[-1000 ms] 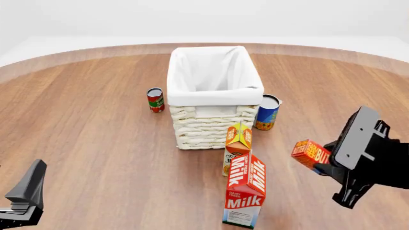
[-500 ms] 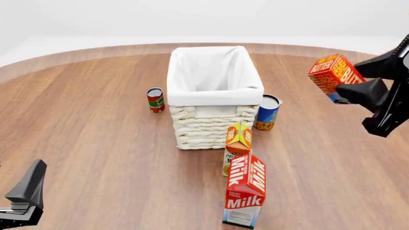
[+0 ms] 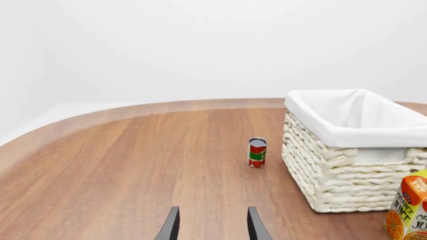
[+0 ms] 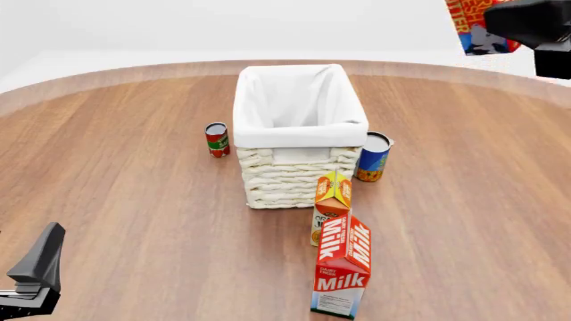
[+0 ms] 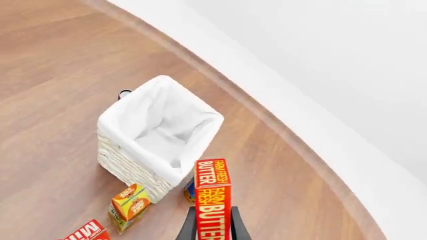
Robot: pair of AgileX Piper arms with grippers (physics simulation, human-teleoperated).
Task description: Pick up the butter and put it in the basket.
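The butter is a small red-orange box with yellow lettering, held high at the top right of the front view, right of the basket. My right gripper is shut on it; the right wrist view shows the butter upright between the fingers, high above the table. The basket is cream wicker with a white liner, standing mid-table; it also shows in the right wrist view and the left wrist view. My left gripper is open and empty, low at the near left.
A milk carton and an orange juice carton stand in front of the basket. A red can stands left of it, a blue can right of it. The round table's edge curves behind.
My right gripper has lifted the butter from low at the near right up and away to the top right of the front view. The left arm has not moved.
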